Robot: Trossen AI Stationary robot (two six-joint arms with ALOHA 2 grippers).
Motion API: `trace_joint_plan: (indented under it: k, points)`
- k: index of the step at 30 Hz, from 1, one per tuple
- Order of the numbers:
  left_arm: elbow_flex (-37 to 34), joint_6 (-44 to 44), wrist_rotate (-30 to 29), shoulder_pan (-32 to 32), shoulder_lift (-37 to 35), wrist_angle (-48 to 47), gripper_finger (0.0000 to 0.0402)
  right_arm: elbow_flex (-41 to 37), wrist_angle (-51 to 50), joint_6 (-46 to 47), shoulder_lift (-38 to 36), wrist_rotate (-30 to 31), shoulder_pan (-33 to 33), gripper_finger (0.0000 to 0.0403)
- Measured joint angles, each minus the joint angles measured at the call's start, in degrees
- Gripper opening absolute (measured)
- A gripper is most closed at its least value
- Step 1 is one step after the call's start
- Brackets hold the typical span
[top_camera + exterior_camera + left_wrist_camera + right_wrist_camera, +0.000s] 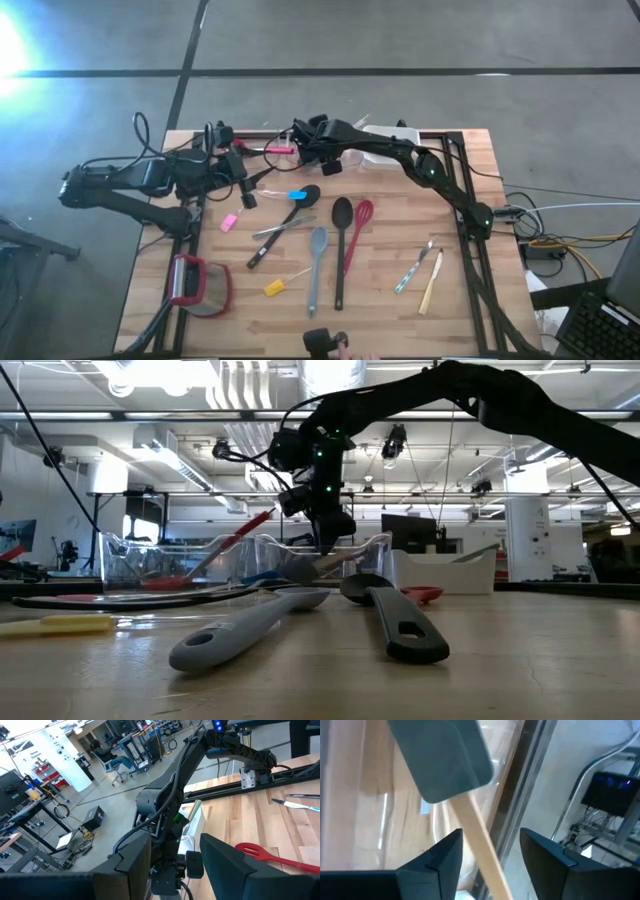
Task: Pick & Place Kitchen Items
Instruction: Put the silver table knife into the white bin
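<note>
My right gripper [490, 837] is open over the clear tub [240, 560] at the table's far middle. A spatula with a grey blade [440, 760] and a wooden handle [477, 847] lies inside the tub, its handle running between my two fingers, close to one of them. A red utensil [235, 538] leans in another clear tub to the left. My left gripper [175, 845] hovers open and empty above the table's left side. Black spoons [341, 240], a red spatula [358, 232], a grey spoon [316, 265] and other cutlery lie flat on the table.
A white tub [385, 145] stands beside the clear ones at the far edge. A red-framed round object [200, 285] lies at the near left. Small pink [229, 222], blue [297, 194] and yellow [274, 287] pieces, metal cutlery [413, 268] and a wooden piece [432, 282] dot the table.
</note>
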Motion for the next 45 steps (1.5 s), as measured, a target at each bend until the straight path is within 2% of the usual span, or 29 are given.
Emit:
trace_joint_plan:
  k: [4,11,19,22,28,31,34,41,45]
  points:
    - [0.0,-0.8,0.0,0.0,0.0,0.0,0.0177,1.2,-2.0,3.9,-1.4,0.2,0.6,0.0197]
    - [0.0,-2.3,0.0,0.0,0.0,-0.5,0.0177,1.1,-4.6,8.3,-8.0,1.7,2.1,0.0181]
    - [0.0,-5.0,0.2,0.0,0.0,-2.8,0.0177,1.1,-15.3,18.3,-16.8,0.6,3.4,0.0167]
    - [0.0,-5.8,0.2,0.0,0.0,-3.3,0.0177,1.1,-19.0,21.7,-20.0,-4.1,3.9,0.0162]
    - [0.0,-6.5,0.1,0.0,0.0,-3.5,0.0177,1.1,-20.5,27.2,-25.7,-23.0,4.4,0.015]
    - [0.0,-8.3,0.3,0.0,0.0,-5.1,0.0177,1.0,-20.5,28.2,-27.5,-29.5,5.8,0.0144]
    - [0.0,-11.8,1.6,0.0,0.0,-9.9,0.0177,0.9,-20.7,28.9,-28.9,-30.5,8.3,0.0137]
    - [0.0,-23.3,11.7,-0.1,1.7,-20.4,0.0177,0.9,-23.2,29.3,-30.8,-30.1,13.7,0.0119]
    - [0.0,-24.4,14.5,-0.9,5.7,-23.9,0.0177,0.9,-24.5,30.4,-31.1,-29.9,15.0,0.011]
